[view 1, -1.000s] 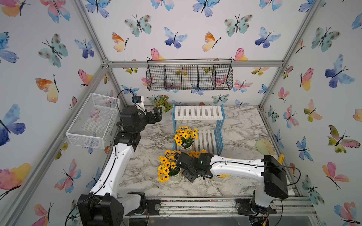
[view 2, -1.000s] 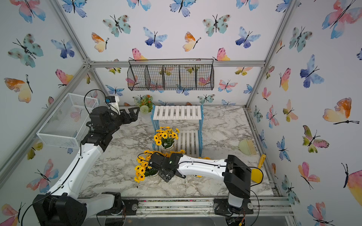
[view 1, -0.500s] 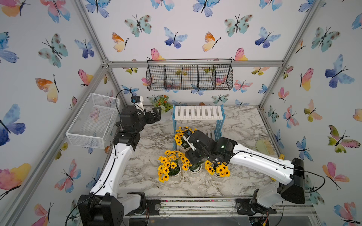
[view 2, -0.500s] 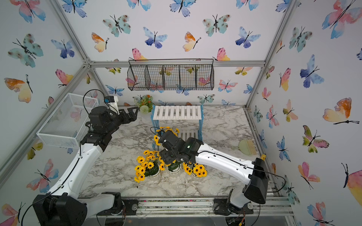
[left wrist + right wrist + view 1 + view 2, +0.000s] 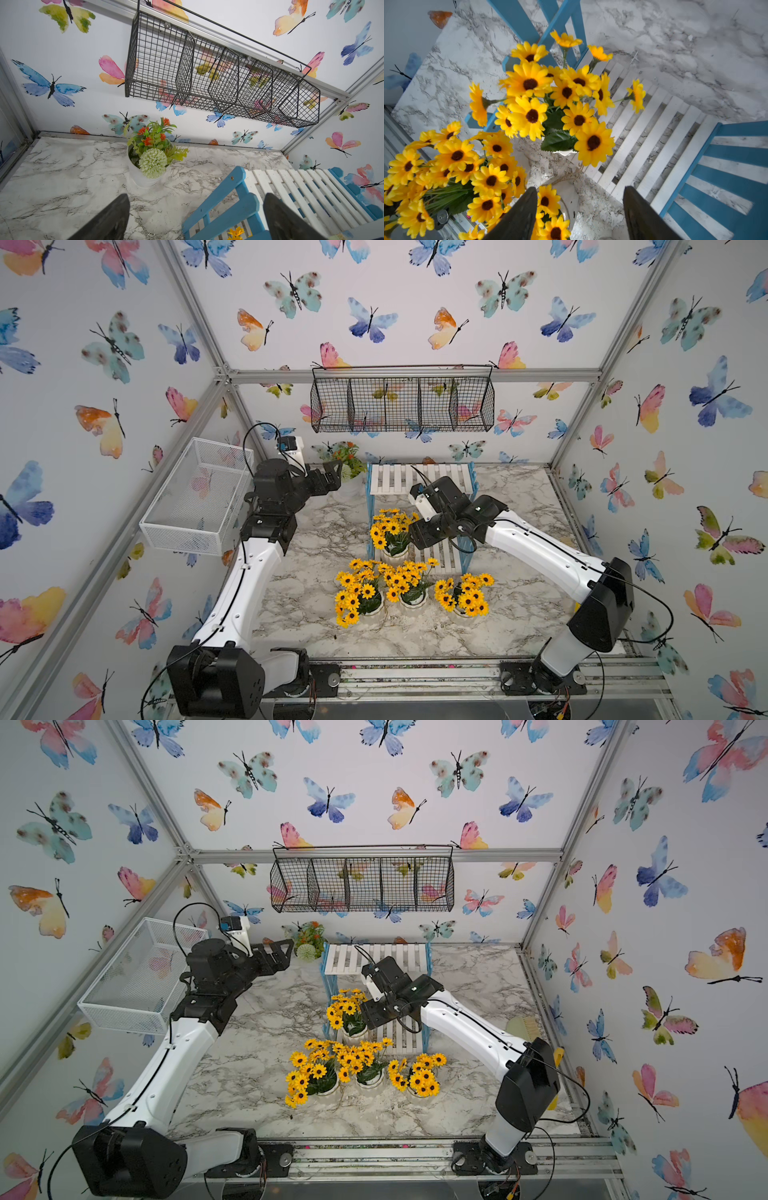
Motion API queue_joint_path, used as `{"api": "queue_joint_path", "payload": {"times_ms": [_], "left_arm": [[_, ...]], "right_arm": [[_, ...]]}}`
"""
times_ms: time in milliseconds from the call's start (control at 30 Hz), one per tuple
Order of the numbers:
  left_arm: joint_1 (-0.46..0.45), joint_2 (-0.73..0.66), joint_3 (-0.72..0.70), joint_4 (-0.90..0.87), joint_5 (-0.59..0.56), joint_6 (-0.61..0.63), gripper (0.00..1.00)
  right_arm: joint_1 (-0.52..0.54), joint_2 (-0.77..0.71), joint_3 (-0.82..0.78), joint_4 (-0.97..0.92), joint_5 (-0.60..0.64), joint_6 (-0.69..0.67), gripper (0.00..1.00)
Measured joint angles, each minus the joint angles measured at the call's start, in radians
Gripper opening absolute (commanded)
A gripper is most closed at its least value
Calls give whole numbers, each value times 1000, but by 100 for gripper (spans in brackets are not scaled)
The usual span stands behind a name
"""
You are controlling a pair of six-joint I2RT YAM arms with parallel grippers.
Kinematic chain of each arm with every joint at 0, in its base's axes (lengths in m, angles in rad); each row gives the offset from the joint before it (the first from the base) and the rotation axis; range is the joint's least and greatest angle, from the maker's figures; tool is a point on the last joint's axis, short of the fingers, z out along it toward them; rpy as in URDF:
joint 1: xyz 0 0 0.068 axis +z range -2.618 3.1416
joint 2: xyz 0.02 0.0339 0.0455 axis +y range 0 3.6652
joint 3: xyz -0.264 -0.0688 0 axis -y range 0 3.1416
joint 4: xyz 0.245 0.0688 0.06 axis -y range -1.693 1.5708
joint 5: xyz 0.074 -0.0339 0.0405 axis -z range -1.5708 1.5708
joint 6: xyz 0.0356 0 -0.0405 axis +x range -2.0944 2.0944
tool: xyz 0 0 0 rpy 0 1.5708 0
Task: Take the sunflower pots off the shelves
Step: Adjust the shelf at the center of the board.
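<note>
Last sunflower pot sits on the lower board of the shelves, at the end just beside the blue side frame. The other three pots stand in a row on the worktop, close in front of that board. Right jaws are spread w/ nothing btwn them, hanging just right of the shelf pot. Left jaws are also spread & empty, up near the rack's back corner.

Risks, imo:
- Blooms are wide and floppy and hide most of the pot, so the jaws may close on petals or stems, not the body, and the pot tips or slips.
- Flowers spread over the blue frame, so a lift could snag them and drag the light rack.
- Way out fwd passes the front row, so it's easy to knock one over.

Around: pompom pot ahead of the left jaws, black wire basket on the back wall, white mesh basket on the side wall. None of them blocks the reach.
</note>
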Motion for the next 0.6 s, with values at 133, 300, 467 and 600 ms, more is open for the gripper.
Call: {"api": "queue_joint_path", "payload": {"times_ms": [133,300,467,600], "left_arm": [[0,52,47,-1,13,1,99],[3,109,107,-1,33,5,99],[5,131,143,15,103,27,99],[6,135,143,43,182,49,99]], "right_arm": [[0,19,-18,-14,-49,-5,63],[1,30,-34,-13,-70,-10,62],[0,103,-15,-16,-83,-16,59],[-7,161,-6,-15,-88,-16,58]]}}
